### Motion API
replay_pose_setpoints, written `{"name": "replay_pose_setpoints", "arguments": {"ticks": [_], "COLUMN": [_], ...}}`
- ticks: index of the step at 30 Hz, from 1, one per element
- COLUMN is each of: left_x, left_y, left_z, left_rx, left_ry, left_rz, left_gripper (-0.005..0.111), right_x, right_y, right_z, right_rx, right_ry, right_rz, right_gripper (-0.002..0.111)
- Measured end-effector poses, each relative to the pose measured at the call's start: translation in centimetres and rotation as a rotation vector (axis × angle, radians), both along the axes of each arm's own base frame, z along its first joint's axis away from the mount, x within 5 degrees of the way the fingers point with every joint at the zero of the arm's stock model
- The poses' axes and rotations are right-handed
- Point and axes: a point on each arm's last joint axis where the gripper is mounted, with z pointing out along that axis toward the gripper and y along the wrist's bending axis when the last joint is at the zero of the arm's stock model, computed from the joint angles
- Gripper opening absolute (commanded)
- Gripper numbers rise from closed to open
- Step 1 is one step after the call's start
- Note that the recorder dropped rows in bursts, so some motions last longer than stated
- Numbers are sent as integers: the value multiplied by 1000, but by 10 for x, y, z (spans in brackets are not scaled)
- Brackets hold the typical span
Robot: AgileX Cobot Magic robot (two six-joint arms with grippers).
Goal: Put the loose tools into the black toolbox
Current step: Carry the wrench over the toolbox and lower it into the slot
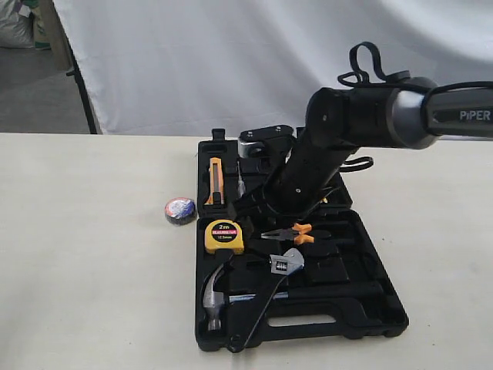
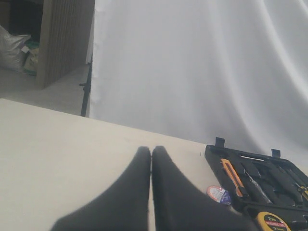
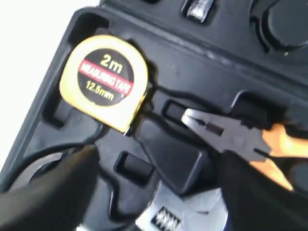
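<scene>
The black toolbox (image 1: 362,308) lies open on the table. In its near half the claw hammer (image 1: 213,297) sits at the front left. The adjustable wrench (image 1: 285,264) lies slanted across the hammer's handle, its silver head (image 3: 187,211) below my right gripper's spread fingers. My right gripper (image 3: 159,161) hangs open just above the wrench head, holding nothing. The small tape roll (image 1: 179,210) rests on the table just left of the toolbox and also shows as the tape roll (image 2: 220,194) in the left wrist view. My left gripper (image 2: 151,150) is shut and empty, away from the toolbox (image 2: 260,178).
A yellow tape measure (image 1: 224,237) and orange-handled pliers (image 1: 296,233) sit in recesses of the near half. An orange utility knife (image 1: 215,179) lies in the far half. My right arm (image 1: 339,131) reaches over the case from the right. A white curtain hangs behind the table.
</scene>
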Motion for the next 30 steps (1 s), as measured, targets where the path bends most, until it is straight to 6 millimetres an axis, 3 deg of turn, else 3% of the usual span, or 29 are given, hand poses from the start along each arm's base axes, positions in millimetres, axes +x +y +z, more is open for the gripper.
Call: {"name": "replay_pose_setpoints", "arguments": {"ticks": [9,11,14,16,22,27,30], "left_x": [0,0,0,0,0,0,0], "left_y": [0,0,0,0,0,0,0], "left_z": [0,0,0,0,0,0,0], "left_rx": [0,0,0,0,0,0,0], "left_ry": [0,0,0,0,0,0,0], "left_rz": [0,0,0,0,0,0,0], "left_gripper": [1,1,1,1,1,1,1], "right_x": [-11,-13,-13,-15,-20,-17,-18], "right_y": [-3,-2,-2,-4,-5,1,4], "right_z": [-2,-2,-3,-3,-7,-36,-36], "right_rx": [-74,-67,-64,-85,-136,-155,-158], "right_ry": [121,143,171,198,223,246,244], "right_rz": [-52,-113,-230,-256,-305,-334,-330], "right_gripper": [46,51,70,74,73,73,73]}}
